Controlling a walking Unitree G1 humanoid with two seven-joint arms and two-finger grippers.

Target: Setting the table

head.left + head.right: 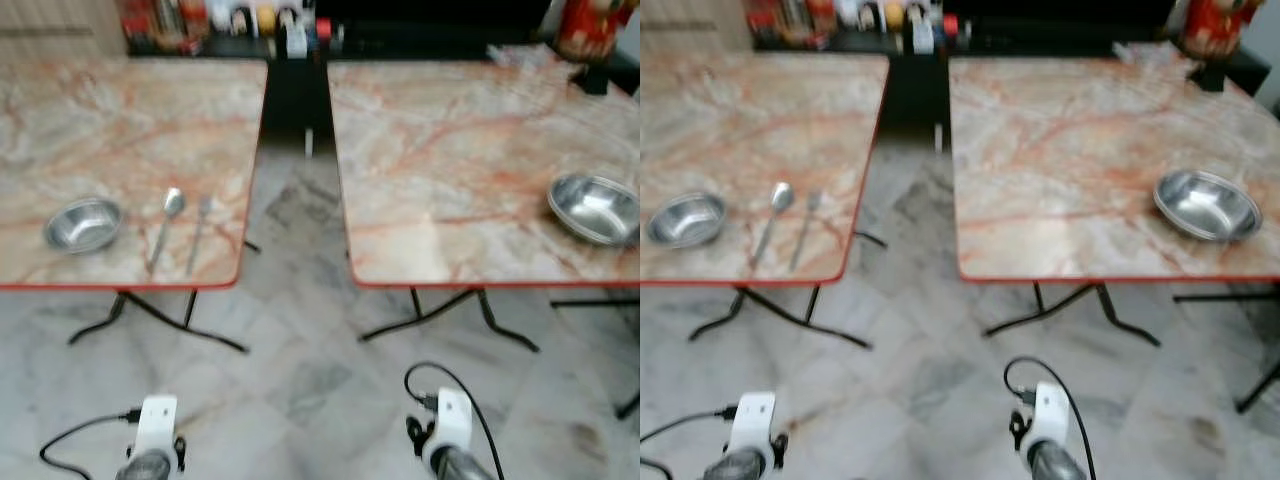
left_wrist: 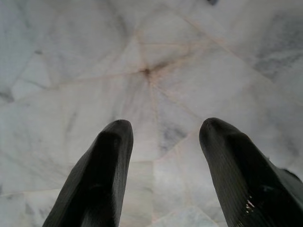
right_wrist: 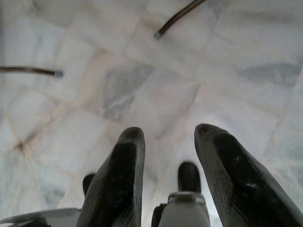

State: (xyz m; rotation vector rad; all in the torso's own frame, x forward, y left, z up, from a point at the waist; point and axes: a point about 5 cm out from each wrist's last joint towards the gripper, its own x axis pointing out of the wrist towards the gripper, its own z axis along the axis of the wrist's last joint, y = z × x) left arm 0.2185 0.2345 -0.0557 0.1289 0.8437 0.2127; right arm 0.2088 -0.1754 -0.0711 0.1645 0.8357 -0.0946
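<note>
Two marble-topped tables stand side by side with a gap between them. On the left table (image 1: 120,120) a steel bowl (image 1: 84,224) sits near the front edge, with a spoon (image 1: 166,225) and a fork (image 1: 198,233) lying just to its right. A second steel bowl (image 1: 594,208) rests near the right table's (image 1: 450,130) front edge. Both arms hang low in front of the tables. My left gripper (image 2: 163,137) is open over the floor, holding nothing. My right gripper (image 3: 168,142) is open too, above the floor tiles.
Bottles and jars (image 1: 250,20) line a dark shelf behind the tables. A red container (image 1: 590,30) stands at the right table's far corner. Black metal table legs (image 1: 160,320) spread over the marble floor (image 1: 300,380). A dark stand leg (image 1: 628,405) sits at the far right.
</note>
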